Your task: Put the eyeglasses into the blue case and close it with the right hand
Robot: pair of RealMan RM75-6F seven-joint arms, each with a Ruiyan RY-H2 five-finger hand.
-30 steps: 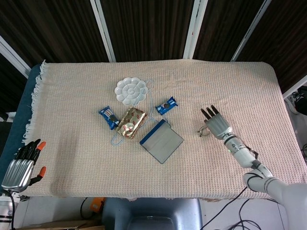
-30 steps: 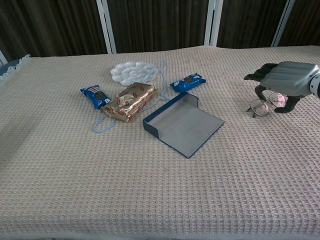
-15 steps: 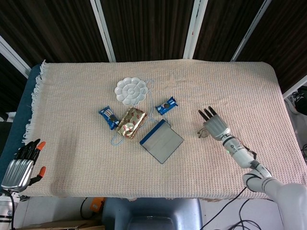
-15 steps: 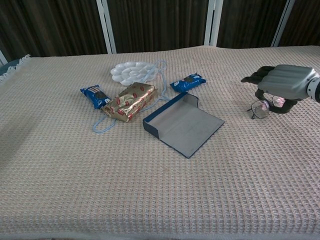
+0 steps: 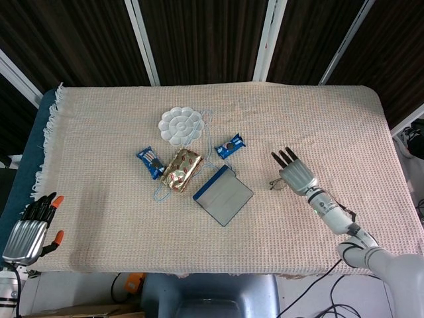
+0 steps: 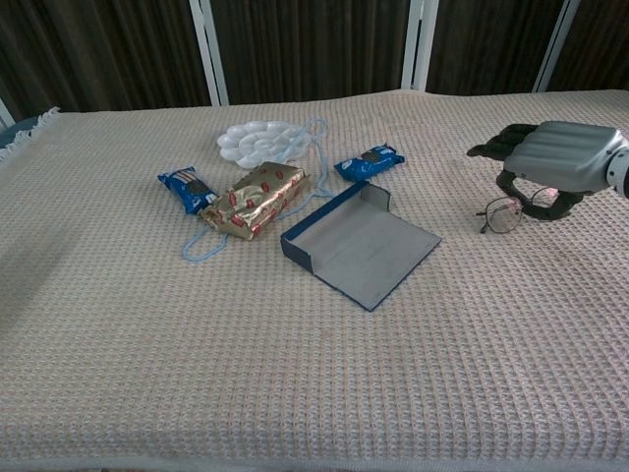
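Note:
The blue case (image 5: 223, 194) (image 6: 364, 244) lies open at the middle of the table, grey lining up. The eyeglasses (image 5: 278, 182) (image 6: 500, 212) are to its right, tilted and partly hidden under my right hand (image 5: 295, 173) (image 6: 552, 162). That hand is palm down over them, pinching their frame from above between the thumb and curled fingers. My left hand (image 5: 30, 228) hangs off the table's front left corner, fingers apart and holding nothing; it shows only in the head view.
Left of the case lie a gold wrapped box (image 5: 181, 169) (image 6: 259, 197), a light blue cord (image 6: 201, 246) and one blue snack packet, with another behind the case. A white flower-shaped palette (image 5: 179, 126) sits behind them. The cloth (image 6: 295, 374) ends in a fringe at the left edge.
My right hand has shifted slightly left toward the case, and the eyeglasses have moved left with it. The left hand has not moved.

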